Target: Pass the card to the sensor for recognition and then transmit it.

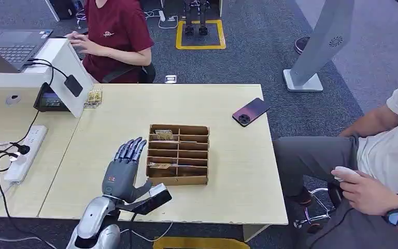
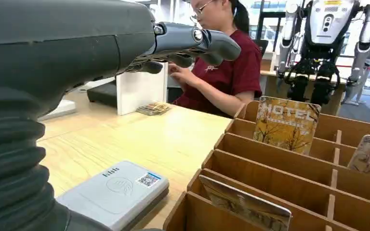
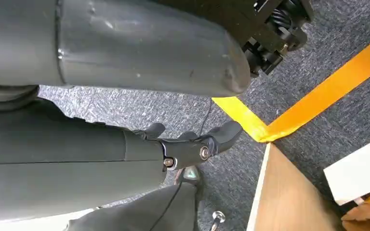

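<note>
Wooden table [image 1: 228, 171], left hand [image 1: 123, 171] hiding sensor [image 2: 115, 192]

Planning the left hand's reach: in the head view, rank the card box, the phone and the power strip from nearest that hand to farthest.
From the left hand:
1. Card box, just to its right.
2. Power strip, off to its left on the next table.
3. Phone, beyond the box, near the table's far right edge.

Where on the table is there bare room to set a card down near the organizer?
Bare wood lies between the cardboard organizer and the table's right edge, below the smartphone, and in the wide strip behind the organizer. It is crowded left of the organizer: the left hand hovers there over the grey card reader.
</note>
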You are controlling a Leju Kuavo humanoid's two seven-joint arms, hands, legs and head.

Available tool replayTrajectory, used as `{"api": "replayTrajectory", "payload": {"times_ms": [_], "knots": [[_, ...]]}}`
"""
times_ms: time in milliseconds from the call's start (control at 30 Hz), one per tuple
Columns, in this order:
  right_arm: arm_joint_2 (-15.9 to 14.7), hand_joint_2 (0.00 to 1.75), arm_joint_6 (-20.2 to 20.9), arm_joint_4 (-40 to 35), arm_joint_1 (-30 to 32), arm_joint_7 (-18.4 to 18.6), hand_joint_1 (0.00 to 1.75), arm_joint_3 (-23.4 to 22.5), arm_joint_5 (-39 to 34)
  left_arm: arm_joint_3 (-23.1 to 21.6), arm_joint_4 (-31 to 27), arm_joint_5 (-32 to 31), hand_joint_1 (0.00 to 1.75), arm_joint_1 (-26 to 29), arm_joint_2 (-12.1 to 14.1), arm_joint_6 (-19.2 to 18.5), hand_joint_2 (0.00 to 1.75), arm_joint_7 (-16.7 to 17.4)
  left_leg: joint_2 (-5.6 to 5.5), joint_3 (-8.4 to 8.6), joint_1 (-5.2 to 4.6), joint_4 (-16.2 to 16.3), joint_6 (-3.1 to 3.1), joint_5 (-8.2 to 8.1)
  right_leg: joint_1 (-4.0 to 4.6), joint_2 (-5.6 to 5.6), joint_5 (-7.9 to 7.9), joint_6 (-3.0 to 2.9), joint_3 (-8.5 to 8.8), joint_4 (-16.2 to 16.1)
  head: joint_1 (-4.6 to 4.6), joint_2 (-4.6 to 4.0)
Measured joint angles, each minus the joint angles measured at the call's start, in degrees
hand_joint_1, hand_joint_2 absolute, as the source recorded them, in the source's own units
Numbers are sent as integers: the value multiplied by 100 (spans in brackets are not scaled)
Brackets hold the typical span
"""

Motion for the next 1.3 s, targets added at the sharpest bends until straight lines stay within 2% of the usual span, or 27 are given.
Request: {"api": "replayTrajectory", "payload": {"times_ms": [333,533,667,1300], "knots": [[7,0,9,-31,0,2,0,-35,17,44,20,-284,0,-29,-55,55,175,118,0,0,0,0,0,0,0,0,0,0,0,0,0,0],[7,0,9,-33,0,-9,0,-44,35,44,39,46,0,-27,-57,-70,175,-136,0,0,0,0,0,0,0,0,0,0,0,0,0,0],[7,0,9,-35,-1,-11,0,-44,37,41,39,112,0,-26,-57,-96,175,-188,0,0,0,0,0,0,0,0,0,0,0,0,2,0],[7,0,9,-35,-1,-13,0,-48,50,41,42,120,0,-26,-55,-109,175,-199,0,0,0,0,0,0,0,0,0,0,0,0,0,0]]}}
